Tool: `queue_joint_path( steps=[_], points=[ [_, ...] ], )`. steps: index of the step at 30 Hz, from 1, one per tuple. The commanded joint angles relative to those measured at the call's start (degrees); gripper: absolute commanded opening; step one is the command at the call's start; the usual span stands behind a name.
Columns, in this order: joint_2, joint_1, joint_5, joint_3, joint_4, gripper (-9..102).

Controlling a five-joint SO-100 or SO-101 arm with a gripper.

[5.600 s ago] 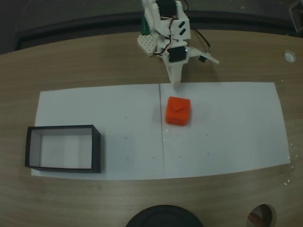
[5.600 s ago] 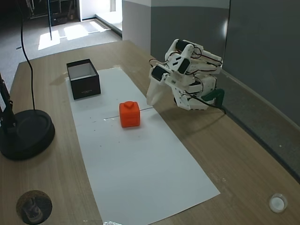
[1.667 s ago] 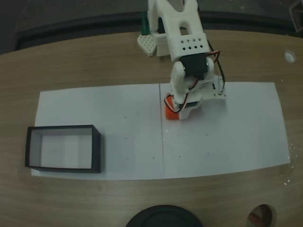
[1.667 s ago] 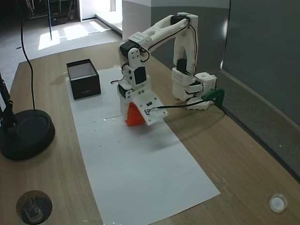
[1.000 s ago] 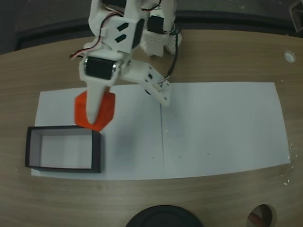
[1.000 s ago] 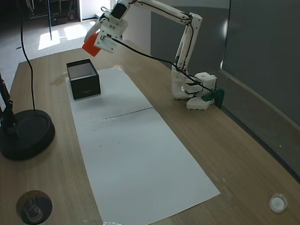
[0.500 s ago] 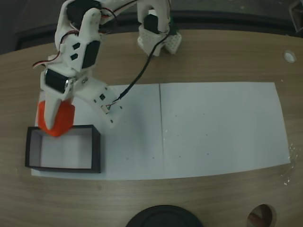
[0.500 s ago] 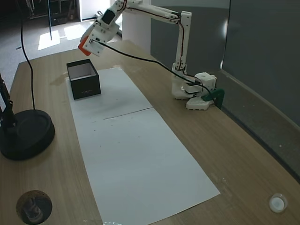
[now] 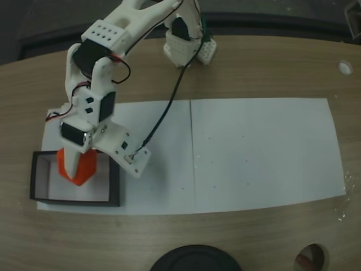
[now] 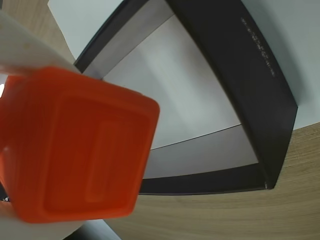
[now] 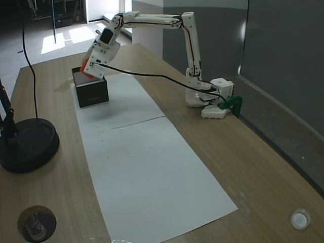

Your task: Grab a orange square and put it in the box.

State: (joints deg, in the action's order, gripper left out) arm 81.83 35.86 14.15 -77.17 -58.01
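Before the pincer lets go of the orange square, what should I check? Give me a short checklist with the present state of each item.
1. Orange square held by the pincer: ok.
2. Square is over the box opening, in the fixed view from above: ok.
3. Box floor bare where it shows, in the wrist view: ok.
4. Square low enough, clear of the black walls: cannot tell.
5. Cable hangs clear of the box: ok.
6. Box sits flat on the white paper: ok.
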Motion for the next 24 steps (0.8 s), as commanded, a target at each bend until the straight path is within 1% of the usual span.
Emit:
queue_joint_path(
  steps=[1,6,15,17,21,24],
  points=[
    [0.3,-0.1,0.2,4.6,2.2,13],
    [-2.9,0.3,0.2,4.6,4.0,14],
    [-3.3,0.4,0.3,4.7,4.1,14],
    [-3.2,0.5,0.3,4.7,4.1,19],
    [-3.1,0.6,0.2,4.6,3.3,37],
    [-3.1,1.1,0.3,4.6,3.2,45]
  ],
)
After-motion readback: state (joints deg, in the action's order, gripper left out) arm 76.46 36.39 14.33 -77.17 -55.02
